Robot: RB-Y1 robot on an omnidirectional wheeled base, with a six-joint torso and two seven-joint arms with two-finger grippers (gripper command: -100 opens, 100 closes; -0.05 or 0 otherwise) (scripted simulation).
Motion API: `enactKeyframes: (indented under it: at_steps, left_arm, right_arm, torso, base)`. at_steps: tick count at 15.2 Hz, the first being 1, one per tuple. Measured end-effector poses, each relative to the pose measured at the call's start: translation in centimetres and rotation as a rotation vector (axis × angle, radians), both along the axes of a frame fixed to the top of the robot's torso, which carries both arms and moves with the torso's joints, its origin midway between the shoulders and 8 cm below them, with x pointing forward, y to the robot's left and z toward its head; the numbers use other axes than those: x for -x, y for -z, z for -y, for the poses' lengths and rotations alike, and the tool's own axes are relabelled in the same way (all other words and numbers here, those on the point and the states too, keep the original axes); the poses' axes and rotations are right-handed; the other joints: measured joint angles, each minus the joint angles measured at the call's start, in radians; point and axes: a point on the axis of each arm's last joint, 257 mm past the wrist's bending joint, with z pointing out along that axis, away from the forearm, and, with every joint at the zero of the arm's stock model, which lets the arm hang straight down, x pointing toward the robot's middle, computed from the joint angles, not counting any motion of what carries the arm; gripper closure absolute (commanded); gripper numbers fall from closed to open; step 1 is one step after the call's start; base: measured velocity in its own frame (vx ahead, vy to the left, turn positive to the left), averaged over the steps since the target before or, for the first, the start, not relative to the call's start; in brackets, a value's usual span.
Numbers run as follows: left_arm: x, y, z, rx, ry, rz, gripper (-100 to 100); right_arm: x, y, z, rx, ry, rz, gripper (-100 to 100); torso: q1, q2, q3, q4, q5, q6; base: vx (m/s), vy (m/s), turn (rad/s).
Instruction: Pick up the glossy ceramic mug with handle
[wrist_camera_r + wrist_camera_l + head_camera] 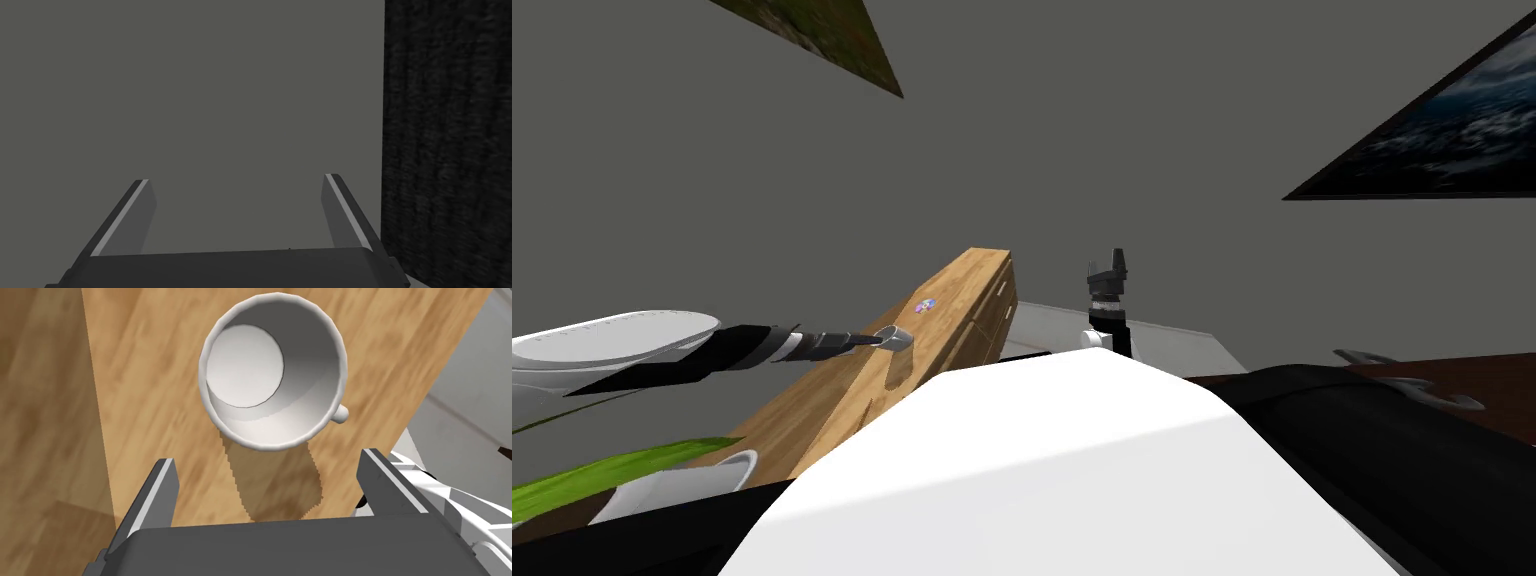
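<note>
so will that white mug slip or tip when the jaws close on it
The mug looks rigid, unlikely to flex. Its smooth wall flares toward the rim, so it may slip. With its narrow base on the wooden top, it could tip if nudged high.

Dim, even light flattens the grey walls [1112, 120]. The white mug [272, 370] throws a dark, saw-edged shadow on the wooden top [150, 388]. The whole head view leans.
</note>
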Motion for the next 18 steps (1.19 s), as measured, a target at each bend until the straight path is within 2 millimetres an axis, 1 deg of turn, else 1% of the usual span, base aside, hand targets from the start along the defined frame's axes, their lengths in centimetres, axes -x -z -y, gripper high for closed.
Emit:
enactKeyframes:
  at_steps: [1,2,4,7,10,12,14,16,18]
  left_arm:
    - [0.4,0.0,-0.6,-0.019,0.014,-0.009,-100]
    - [0.6,0.0,-0.9,-0.029,0.025,-0.013,-100]
    - [1.5,0.2,-2.2,-0.062,0.049,-0.038,-100]
    - [3.6,0.2,-3.7,-0.104,0.085,-0.091,-100]
    - [5.4,1.1,-4.9,-0.126,0.122,-0.140,-100]
    - [6.5,1.4,-5.1,-0.128,0.136,-0.165,-100]
    - [8.0,2.1,-5.1,-0.129,0.155,-0.199,-100]
    - [8.6,2.5,-5.4,-0.128,0.165,-0.213,-100]
    - [9.0,3.6,-5.3,-0.126,0.159,-0.211,-100]
  right_arm:
    - [0.0,0.0,0.0,0.000,0.000,0.000,0]
    - [0.0,0.0,0.0,0.000,0.000,0.000,0]
    - [0.0,0.0,0.0,0.000,0.000,0.000,0]
    - [0.0,0.0,0.0,0.000,0.000,0.000,0]
    - [0.0,0.0,0.0,0.000,0.000,0.000,0]
    - [0.0,0.0,0.0,0.000,0.000,0.000,0]
    - [0.0,0.0,0.0,0.000,0.000,0.000,0]
    - [0.0,0.0,0.0,0.000,0.000,0.000,0]
    - [0.0,0.0,0.0,0.000,0.000,0.000,0]
  torso:
    - [0.000,0.000,0.000,0.000,0.000,0.000]
    - [0.000,0.000,0.000,0.000,0.000,-0.001]
    - [0.000,0.000,0.000,0.000,0.000,0.000]
    - [0.001,-0.001,-0.001,0.000,0.000,-0.001]
    - [0.001,-0.001,-0.001,0.000,0.001,-0.001]
    - [0.000,0.000,0.000,0.000,0.000,-0.001]
    - [0.000,0.000,0.000,0.000,0.000,-0.001]
    - [0.000,0.000,0.000,0.000,0.000,-0.001]
    - [-0.001,0.003,0.002,0.001,0.000,-0.001]
  base:
    - [0.025,0.018,-0.065]
    - [0.035,0.014,-0.191]
    - [0.039,0.020,-0.244]
    - [0.045,0.025,-0.183]
    - [0.038,0.022,-0.126]
    - [0.032,0.012,-0.141]
    - [0.034,0.018,-0.116]
    - [0.009,0.006,-0.041]
    - [-0.031,-0.001,-0.062]
